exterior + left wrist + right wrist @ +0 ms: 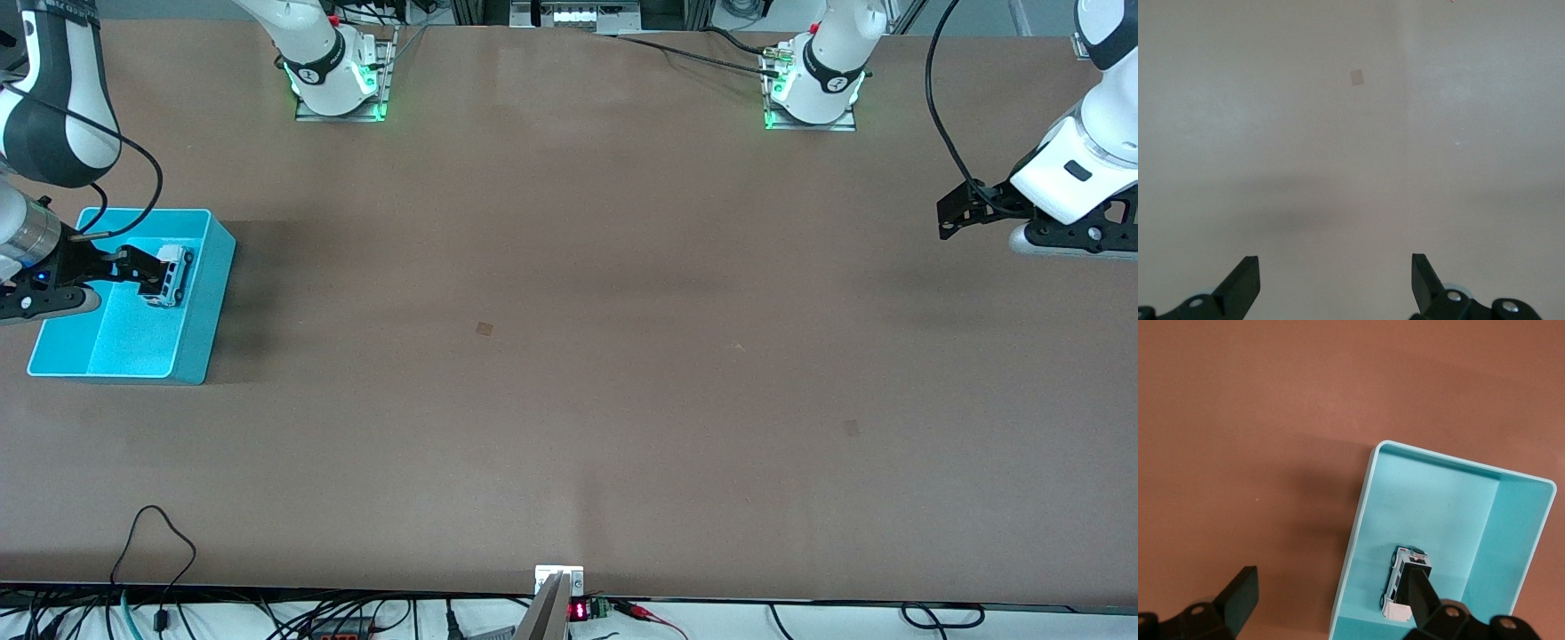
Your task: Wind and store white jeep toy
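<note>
The white jeep toy [170, 275] lies in the cyan bin [116, 342], in the part farther from the front camera. My right gripper [133, 267] hangs over the bin, open and empty. In the right wrist view, one of its fingers [1418, 587] covers part of the jeep [1399, 587], and the other is over the table just outside the bin's wall [1361, 520]. My left gripper [956, 213] waits open and empty above bare table at the left arm's end. Its wrist view shows only its two spread fingers [1245, 280] over the tabletop.
The bin stands at the right arm's end of the table. Two small tape patches [484, 328] [852, 428] lie on the brown tabletop. Cables [156, 551] and a small display [578, 611] sit at the table edge nearest the front camera.
</note>
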Motion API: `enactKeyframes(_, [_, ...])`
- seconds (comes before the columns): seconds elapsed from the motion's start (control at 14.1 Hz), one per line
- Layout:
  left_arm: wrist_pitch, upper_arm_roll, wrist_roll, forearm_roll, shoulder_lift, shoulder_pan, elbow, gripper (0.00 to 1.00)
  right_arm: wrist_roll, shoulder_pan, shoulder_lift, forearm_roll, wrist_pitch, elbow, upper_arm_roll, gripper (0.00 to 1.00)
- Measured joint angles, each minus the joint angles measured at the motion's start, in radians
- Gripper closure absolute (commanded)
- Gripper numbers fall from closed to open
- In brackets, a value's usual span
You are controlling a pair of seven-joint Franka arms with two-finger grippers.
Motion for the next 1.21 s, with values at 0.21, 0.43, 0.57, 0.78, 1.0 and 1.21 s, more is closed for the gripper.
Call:
enactKeyframes(0.21, [0.0, 0.0, 0.0, 0.0, 0.0, 0.0, 0.0, 0.0, 0.058, 0.048, -0.044, 0.0, -0.041, 0.018, 0.004, 0.0])
enactKeyframes(0.43, [-0.001, 0.0, 0.0, 0.0, -0.001, 0.0, 0.0, 0.0, 0.085, 0.045, -0.077, 0.0, -0.159, 0.078, 0.045, 0.0])
enactKeyframes(0.57, [-0.002, -0.001, 0.0, 0.0, -0.001, -0.002, 0.0, 0.0, 0.125, 0.003, -0.093, 0.019, -0.214, 0.122, 0.111, 0.0])
enactKeyframes(0.78, [-0.002, -0.012, 0.002, 0.0, -0.001, -0.006, 0.0, 0.0, 0.228, -0.057, -0.122, 0.037, -0.25, 0.14, 0.214, 0.0])
enactKeyframes(1.0, [-0.002, -0.015, 0.002, 0.0, -0.002, -0.007, 0.0, 0.0, 0.292, -0.065, -0.156, 0.038, -0.272, 0.153, 0.269, 0.0])
enactKeyframes(1.21, [-0.002, -0.015, 0.002, 0.0, -0.002, -0.007, 0.0, 0.0, 0.312, -0.066, -0.175, 0.038, -0.327, 0.208, 0.301, 0.0])
